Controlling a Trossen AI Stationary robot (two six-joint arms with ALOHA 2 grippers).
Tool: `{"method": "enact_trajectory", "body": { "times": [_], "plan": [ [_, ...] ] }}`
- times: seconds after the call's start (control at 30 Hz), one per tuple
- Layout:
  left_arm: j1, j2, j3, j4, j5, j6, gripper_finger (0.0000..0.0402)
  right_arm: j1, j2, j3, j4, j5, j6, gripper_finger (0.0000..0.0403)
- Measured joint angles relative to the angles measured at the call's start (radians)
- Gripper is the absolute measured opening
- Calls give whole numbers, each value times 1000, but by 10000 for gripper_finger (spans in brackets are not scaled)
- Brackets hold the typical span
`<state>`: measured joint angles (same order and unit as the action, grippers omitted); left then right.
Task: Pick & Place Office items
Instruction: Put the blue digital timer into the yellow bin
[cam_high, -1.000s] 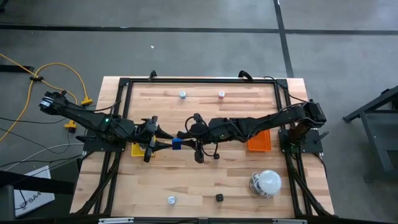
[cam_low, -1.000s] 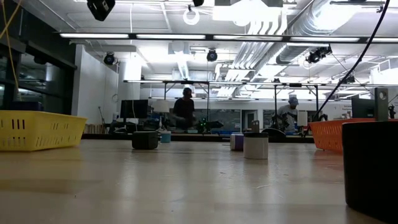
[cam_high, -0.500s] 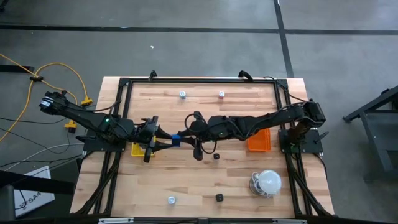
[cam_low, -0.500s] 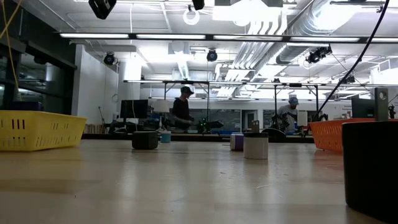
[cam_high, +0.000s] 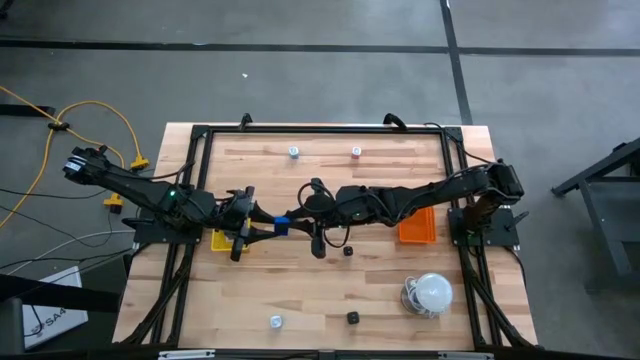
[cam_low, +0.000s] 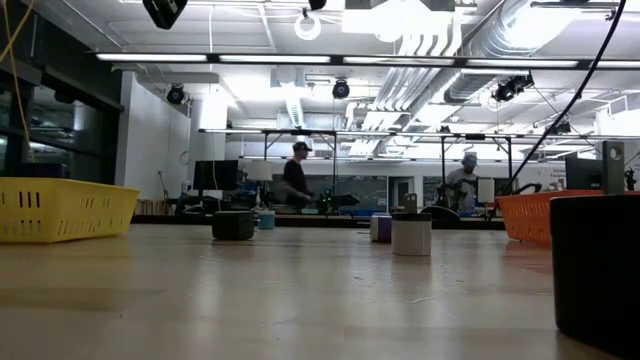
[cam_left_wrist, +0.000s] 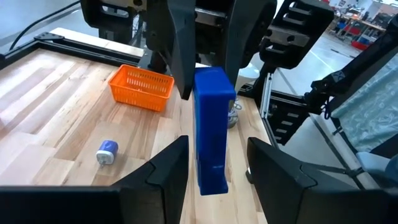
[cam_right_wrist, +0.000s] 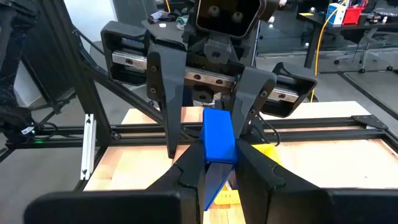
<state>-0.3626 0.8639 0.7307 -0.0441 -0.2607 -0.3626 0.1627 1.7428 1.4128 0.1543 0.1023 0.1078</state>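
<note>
Smooth blue plastic stick (cam_left_wrist: 213, 130), pale wood-plank table (cam_high: 330, 290), orange plastic mesh tray (cam_left_wrist: 142, 86).
</note>
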Motion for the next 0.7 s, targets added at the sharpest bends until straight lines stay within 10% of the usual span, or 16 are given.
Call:
{"method": "enact_trajectory", "body": {
  "times": [0.7],
  "plan": [
    [0,18,0,0,9,-2,67,1,0,0,0,-3,0,55]
  ]
}}
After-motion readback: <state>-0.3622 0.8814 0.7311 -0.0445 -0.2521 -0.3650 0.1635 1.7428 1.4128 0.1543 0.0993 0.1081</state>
